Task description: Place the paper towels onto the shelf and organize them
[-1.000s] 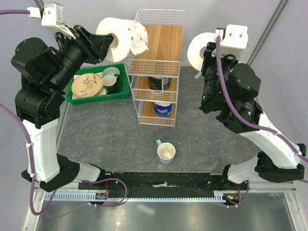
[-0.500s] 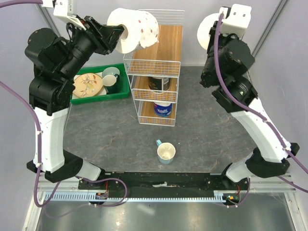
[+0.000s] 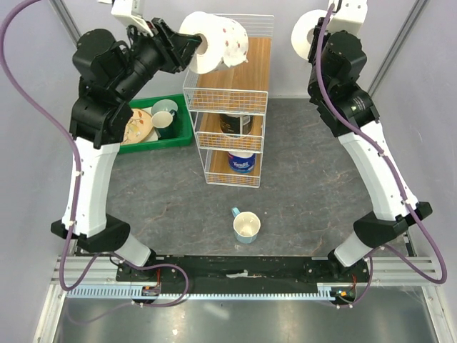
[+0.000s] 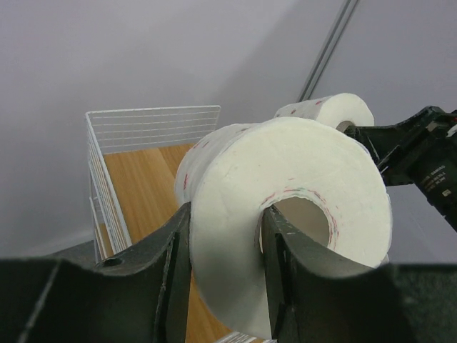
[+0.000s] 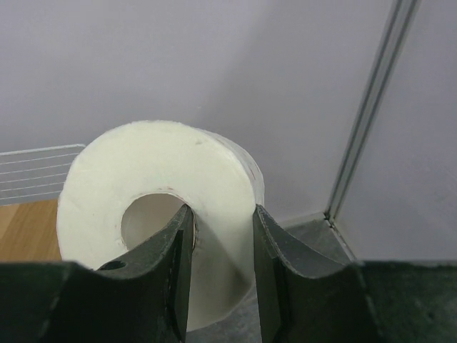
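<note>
The shelf [image 3: 232, 100] is a white wire rack with three wooden boards at the back middle. My left gripper [image 3: 198, 48] is shut on a white red-patterned paper towel roll [image 3: 221, 50], one finger in its core, held above the shelf's top left corner; it fills the left wrist view [image 4: 285, 207]. My right gripper [image 3: 314, 36] is shut on a plain white roll [image 3: 305, 34], held high to the right of the shelf, and seen in the right wrist view [image 5: 157, 214]. A dark can [image 3: 235, 123] sits on the middle board and a blue can [image 3: 241, 161] on the bottom board.
A green tray [image 3: 183, 128] with a plate and cup stands left of the shelf. A pale blue cup [image 3: 246, 226] stands on the grey table in front of the shelf. Grey walls and a metal frame post [image 5: 371, 107] close in the back.
Both arms have reached forward and the left one has swung inward. The left roll has moved right, over the shelf's top left corner. The right roll has moved back toward the rear wall and slightly down.
</note>
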You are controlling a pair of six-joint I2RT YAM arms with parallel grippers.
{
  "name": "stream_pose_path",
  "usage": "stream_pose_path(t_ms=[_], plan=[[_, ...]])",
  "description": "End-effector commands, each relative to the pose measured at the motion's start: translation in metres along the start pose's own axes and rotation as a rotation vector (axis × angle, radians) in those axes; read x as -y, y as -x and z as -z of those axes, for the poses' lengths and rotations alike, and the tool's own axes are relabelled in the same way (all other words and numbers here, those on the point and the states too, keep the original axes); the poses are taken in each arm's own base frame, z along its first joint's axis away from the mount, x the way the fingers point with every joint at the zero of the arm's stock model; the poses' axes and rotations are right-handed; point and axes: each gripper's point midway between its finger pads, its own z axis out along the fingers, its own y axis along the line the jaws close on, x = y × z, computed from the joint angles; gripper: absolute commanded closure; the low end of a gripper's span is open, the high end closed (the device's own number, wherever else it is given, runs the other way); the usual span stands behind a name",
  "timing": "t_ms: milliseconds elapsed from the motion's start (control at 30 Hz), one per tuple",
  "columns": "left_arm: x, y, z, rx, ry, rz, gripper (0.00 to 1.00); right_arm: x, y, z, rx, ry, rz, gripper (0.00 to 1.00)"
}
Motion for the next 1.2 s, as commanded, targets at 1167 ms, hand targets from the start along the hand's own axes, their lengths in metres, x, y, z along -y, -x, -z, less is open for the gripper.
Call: stream_pose_path(t_ms=[1167], plan=[[-0.001,-0.022,0.006,-0.080,-0.024,-0.087,0.75,0.028,0.030,0.036,0.118,0.126,-0.156,0.65]])
